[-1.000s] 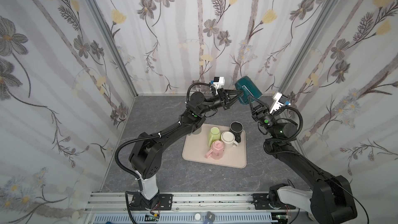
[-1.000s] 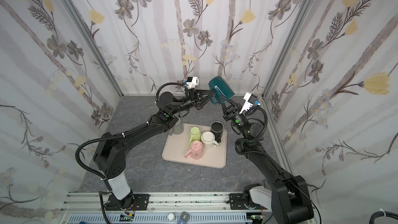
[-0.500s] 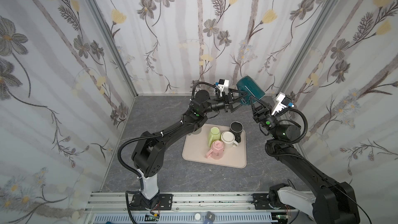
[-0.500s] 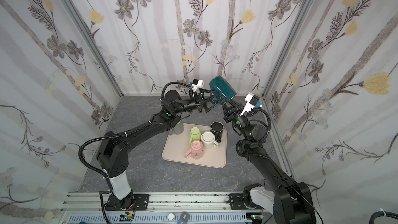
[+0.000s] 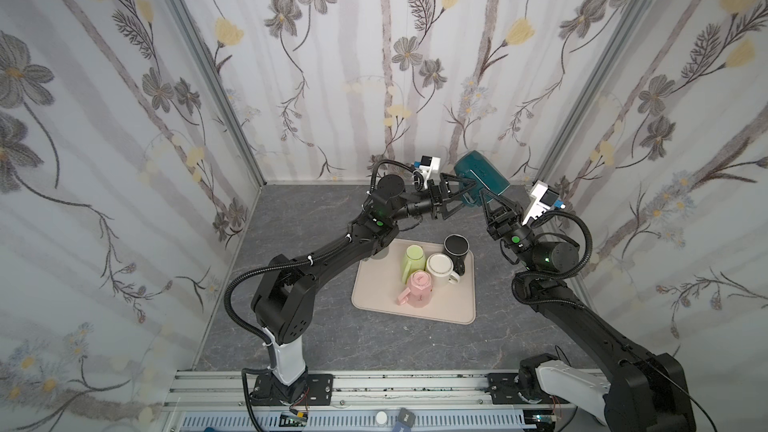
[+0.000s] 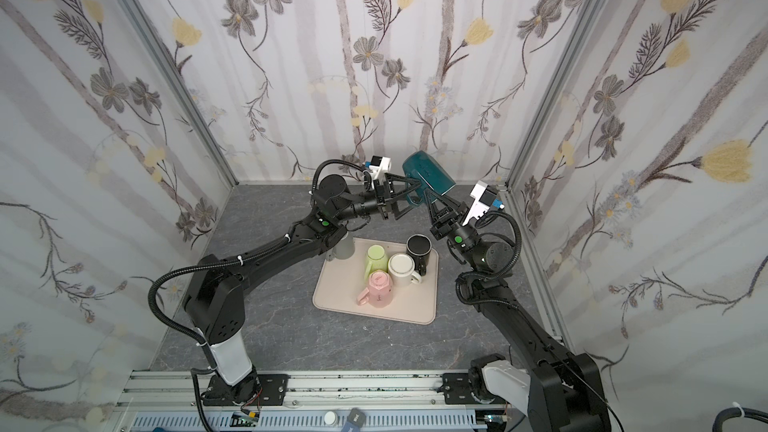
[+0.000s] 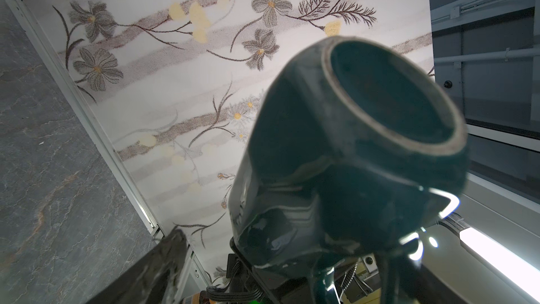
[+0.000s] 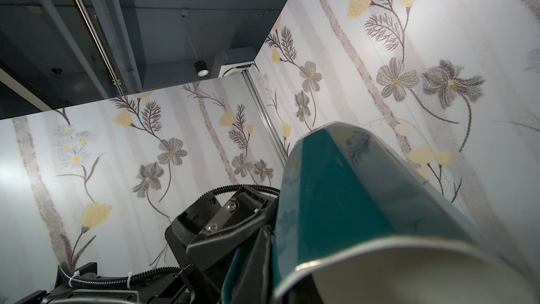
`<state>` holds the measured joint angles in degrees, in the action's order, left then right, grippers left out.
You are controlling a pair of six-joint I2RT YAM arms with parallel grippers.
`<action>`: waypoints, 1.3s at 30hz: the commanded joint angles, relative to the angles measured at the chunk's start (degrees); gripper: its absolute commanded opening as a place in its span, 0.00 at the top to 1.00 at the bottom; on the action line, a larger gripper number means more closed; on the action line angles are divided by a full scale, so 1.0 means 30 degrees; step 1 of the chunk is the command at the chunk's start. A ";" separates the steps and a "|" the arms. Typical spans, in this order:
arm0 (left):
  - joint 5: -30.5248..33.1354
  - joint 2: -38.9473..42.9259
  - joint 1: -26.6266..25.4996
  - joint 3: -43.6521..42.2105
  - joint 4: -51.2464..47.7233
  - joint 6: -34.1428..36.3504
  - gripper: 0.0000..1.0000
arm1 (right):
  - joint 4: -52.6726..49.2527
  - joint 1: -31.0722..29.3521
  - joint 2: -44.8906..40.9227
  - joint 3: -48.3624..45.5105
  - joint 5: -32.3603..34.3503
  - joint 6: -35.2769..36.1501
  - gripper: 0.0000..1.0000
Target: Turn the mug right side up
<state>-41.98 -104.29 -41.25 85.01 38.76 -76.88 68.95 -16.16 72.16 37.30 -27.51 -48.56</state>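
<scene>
Here, left pincer (image 5: 465, 197): spread wide and gripping nothing; its fingers sit just beside the mug's lower left edge, and whether they touch it cannot be told
Teal mug (image 5: 480, 172): held in the air near the back wall, between the two arms and well above the worktop (image 5: 316, 326)
Mug axis: slanted; in both top views the base points up and to the left, the mouth down and to the right, toward the right arm; the left wrist view shows its base ring
Below the mug: a beige tray (image 5: 449, 305) carrying five other mugs, well apart from the teal one
Right pincer (image 5: 486, 197): clenched on the teal mug at its mouth end; whether on the rim or the handle cannot be told
Nearer arm: the right arm alone carries the mug, which lies up and to the left of its pincer
Likely next: the right wrist must roll until the mouth faces up, with the left pincer clear of the turning mug
</scene>
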 commanded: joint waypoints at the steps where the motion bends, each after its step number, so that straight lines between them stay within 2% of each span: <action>1: 0.1598 -0.0158 0.0099 -0.0183 -0.3137 -0.0074 0.00 | 0.5505 -0.0208 -0.0579 0.0333 -0.1534 -0.0192 1.00; 5: 0.1772 0.0067 0.0099 -0.0183 -0.3163 -0.0092 0.00 | 0.4090 -0.0208 -0.1113 0.0403 -0.0922 0.0196 1.00; 10: 0.2209 0.0493 0.0099 -0.0267 -0.3499 0.0492 0.00 | 0.1099 -0.0263 -0.2301 0.0557 0.0076 0.1989 1.00; 14: 0.2782 0.0807 0.0101 -0.0076 -0.4649 0.1462 0.00 | -0.3274 -0.0267 -0.3092 0.1390 0.1422 0.3433 1.00; 21: 0.4011 0.1500 0.0114 0.0022 -0.7332 0.4243 0.00 | -1.3060 -0.0267 -0.3903 0.4398 0.5271 0.6093 1.00; 24: 0.4654 0.1866 0.0099 -0.0124 -0.8445 0.5416 0.00 | -1.7567 -0.0239 -0.3654 0.6237 0.6500 0.6927 1.00; 32: 0.6016 0.3078 0.0094 -0.1241 -0.9781 0.7784 0.00 | -2.6001 -0.0062 -0.2209 0.9905 0.9071 0.8771 1.00; 36: 0.7022 0.4266 0.0043 -0.2279 -1.1097 0.9484 0.00 | -2.8574 0.0292 -0.1049 1.1022 1.0309 0.9714 1.00; 39: 0.8382 0.5619 -0.0062 -0.3265 -1.2316 1.1067 0.00 | -2.9380 0.0999 -0.0380 1.1193 0.9845 1.0072 1.00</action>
<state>-21.61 -90.17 -41.23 76.73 5.54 -50.17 -16.91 -14.26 69.93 69.78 0.25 -21.52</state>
